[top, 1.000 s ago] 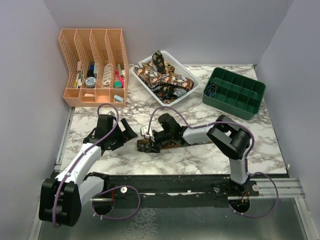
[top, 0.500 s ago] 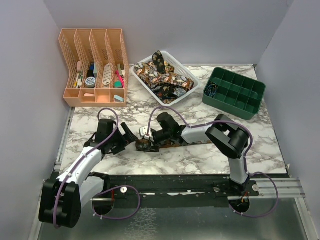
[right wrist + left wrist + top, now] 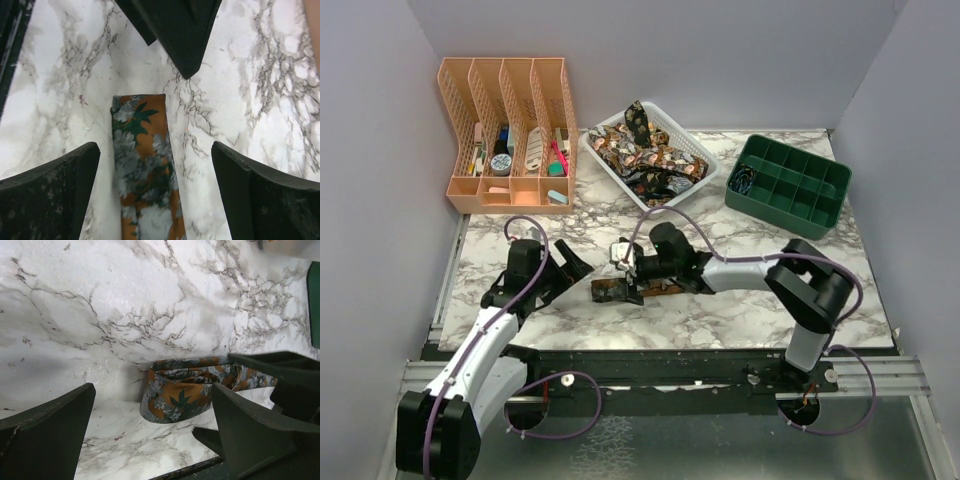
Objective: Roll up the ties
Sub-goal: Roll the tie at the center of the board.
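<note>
**Marble table: one tie laid out, both end effectors wide open**

Marble-patterned table (image 3: pixel 720 310), grey walls on three sides. One tie (image 3: pixel 145 165) lies flat near the front edge, about mid-width, running left to right. Its pattern is orange, grey-cream and dark green. In the left wrist view its left end appears turned back on itself in a loose loop; the rest stretches away under the right arm.

Right end effector (image 3: pixel 623 275): jaws spread wide over the tie's left end, one finger on each side. Bare marble shows between each finger and the cloth. Nothing is gripped.

Left end effector (image 3: pixel 567 272): jaws also spread wide, low over the table just left of the tie's end and pointing towards it. No contact with the cloth is visible, and it holds nothing.

More ties (image 3: pixel 640 150) lie heaped in a white basket (image 3: pixel 684 189) at the back centre, well apart from the laid-out one.

Back left stands an orange file rack (image 3: pixel 505 110) holding small items. Back right sits a green compartment tray (image 3: pixel 810 195), with a dark item in its near-left cell, too small to identify.
</note>
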Available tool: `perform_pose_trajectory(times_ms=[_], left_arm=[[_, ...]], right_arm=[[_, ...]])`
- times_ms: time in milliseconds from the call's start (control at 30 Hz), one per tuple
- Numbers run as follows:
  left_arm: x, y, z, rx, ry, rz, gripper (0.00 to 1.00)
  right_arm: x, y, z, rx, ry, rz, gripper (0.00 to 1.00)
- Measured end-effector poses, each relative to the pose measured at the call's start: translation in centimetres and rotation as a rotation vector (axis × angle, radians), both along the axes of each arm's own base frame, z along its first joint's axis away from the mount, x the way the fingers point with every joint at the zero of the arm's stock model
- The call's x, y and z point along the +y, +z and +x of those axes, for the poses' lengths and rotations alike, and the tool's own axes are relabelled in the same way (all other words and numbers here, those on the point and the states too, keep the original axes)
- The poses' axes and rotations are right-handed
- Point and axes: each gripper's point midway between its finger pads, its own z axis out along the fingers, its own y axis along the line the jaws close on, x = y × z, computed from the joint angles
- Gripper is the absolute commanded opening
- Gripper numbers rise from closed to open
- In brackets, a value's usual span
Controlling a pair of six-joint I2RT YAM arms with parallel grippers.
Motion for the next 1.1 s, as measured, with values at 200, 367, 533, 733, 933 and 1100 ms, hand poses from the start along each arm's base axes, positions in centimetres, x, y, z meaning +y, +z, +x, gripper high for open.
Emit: perform_pose_trajectory(times_ms=[200,367,533,733,933,1100], left_arm=[[0.4,0.7,0.4,-0.049,0.039,-0.003,0.99],[0.5,-0.5,0.2,-0.049,0.044,-0.007,0.99],[0.5,-0.5,0.5,-0.092,0.028,0.008,0.98],[0.4,0.0,0.5,-0.162,0.014,-0.002,0.95],[-0.1,-1.8,-0.9,-0.136,-0.016,-0.031,0.94],[-0.4,-2.6,-1.7,-0.125,-0.034,-0.049,0.94]], right_arm=[[-3.2,3.1,-0.9,0.048,-0.178,0.110,1.00],[-4.1,5.5,2.9,0.314,-0.601,0.103,0.91],[-4.5,7.4,4.1,0.549,-0.831,0.150,0.79],[-5.5,2.5,1.7,0.800,-0.962,0.003,0.66],[-5.4,-0.1,0.3,0.899,-0.973,-0.076,0.65],[-4.6,-0.6,0.1,0.937,-0.958,-0.094,0.64]])
